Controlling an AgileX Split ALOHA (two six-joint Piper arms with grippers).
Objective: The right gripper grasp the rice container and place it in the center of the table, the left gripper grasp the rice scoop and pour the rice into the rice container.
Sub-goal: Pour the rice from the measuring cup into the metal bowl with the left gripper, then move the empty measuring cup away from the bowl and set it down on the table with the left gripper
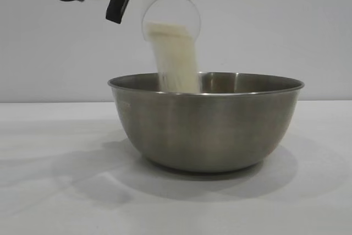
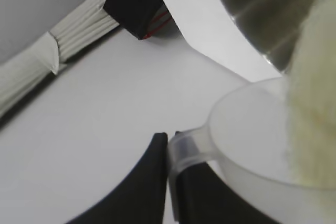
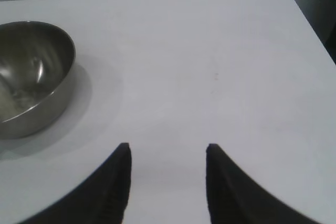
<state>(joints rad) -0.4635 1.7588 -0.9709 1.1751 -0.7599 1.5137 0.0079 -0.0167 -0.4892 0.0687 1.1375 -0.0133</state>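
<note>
Left tool [image 2: 170,182] clenched on the rice scoop [image 1: 171,17] handle, tipped above the rice container [image 1: 206,122] at mid-worktop [image 1: 49,191], rice [image 1: 177,64] streaming in; pour under way, next likely to empty it fully; right tool [image 3: 168,182] released, parked apart.

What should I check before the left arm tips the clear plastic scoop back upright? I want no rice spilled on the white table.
1. Left gripper shut on the handle of the clear plastic scoop: ok.
2. Scoop mouth over the large round steel bowl: ok.
3. White rice stream falling inside the rim: ok.
4. Scoop emptied: not ok, grains are pouring.
5. Right gripper open, apart from the bowl: ok.
6. White table free of grains: cannot tell.
</note>
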